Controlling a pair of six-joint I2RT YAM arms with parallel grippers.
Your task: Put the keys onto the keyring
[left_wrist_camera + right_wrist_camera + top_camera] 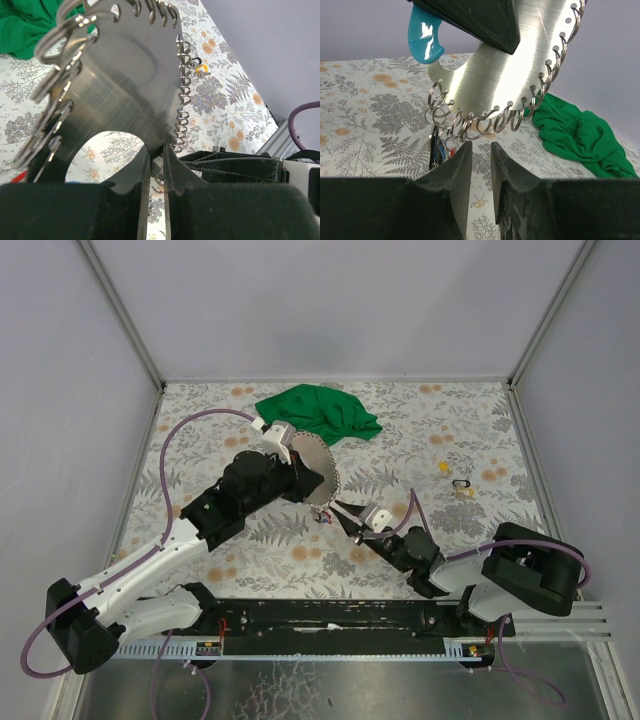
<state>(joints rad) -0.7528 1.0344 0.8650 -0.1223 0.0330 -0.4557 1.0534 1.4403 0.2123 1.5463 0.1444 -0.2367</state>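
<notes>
Though blurred, keys [436, 149] seemingly hang from keyring [500, 80].

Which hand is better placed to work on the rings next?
Right. The left hand is shut on the disc, holding it up. The right hand holds nothing and sits just under the rings on the disc's rim.

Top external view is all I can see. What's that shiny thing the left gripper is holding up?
Observer: A crescent-shaped metal plate, with split rings threaded all along its edge.
Operator: Is the right gripper gripping it?
Observer: No. Its wrist view shows the right gripper open just under the rings, nothing between the fingers.
Operator: Any key hanging yet?
Observer: Something small and dark hangs from an end ring; too blurred to call it a key.
</notes>
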